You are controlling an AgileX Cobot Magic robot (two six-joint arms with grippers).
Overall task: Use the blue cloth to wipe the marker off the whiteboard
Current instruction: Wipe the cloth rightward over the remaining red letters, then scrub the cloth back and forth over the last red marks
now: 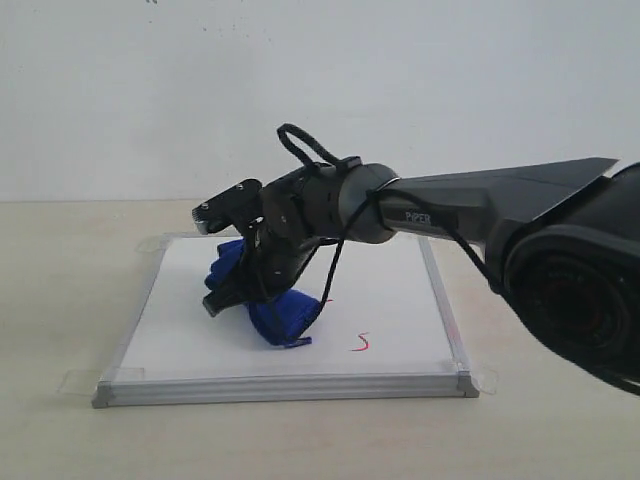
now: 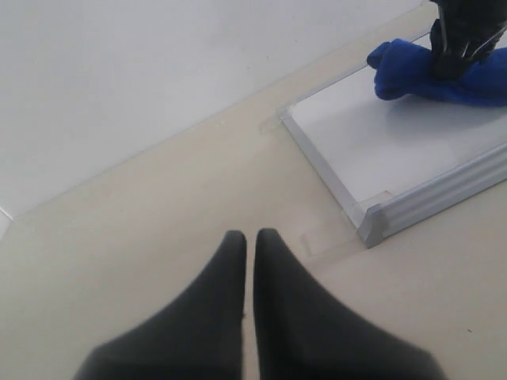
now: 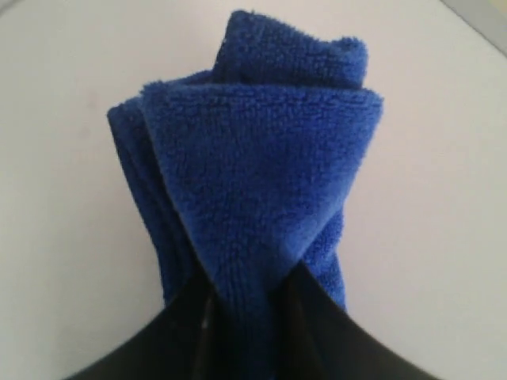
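The whiteboard (image 1: 400, 300) lies flat on the table, framed in silver. My right gripper (image 1: 240, 290) reaches across it and is shut on the blue cloth (image 1: 282, 315), which is bunched and pressed to the board left of centre. In the right wrist view the blue cloth (image 3: 253, 166) bulges out between the black fingers (image 3: 333, 332). One small red marker stroke (image 1: 361, 343) shows near the board's front edge; a red speck sits beside the cloth. My left gripper (image 2: 248, 236) is shut with nothing in it, over bare table off the whiteboard's corner (image 2: 372, 222).
Clear tape tabs (image 1: 82, 380) hold the board's corners to the beige table (image 1: 60, 260). A white wall (image 1: 320, 80) stands behind. The right arm's dark body (image 1: 560, 260) fills the right side of the exterior view.
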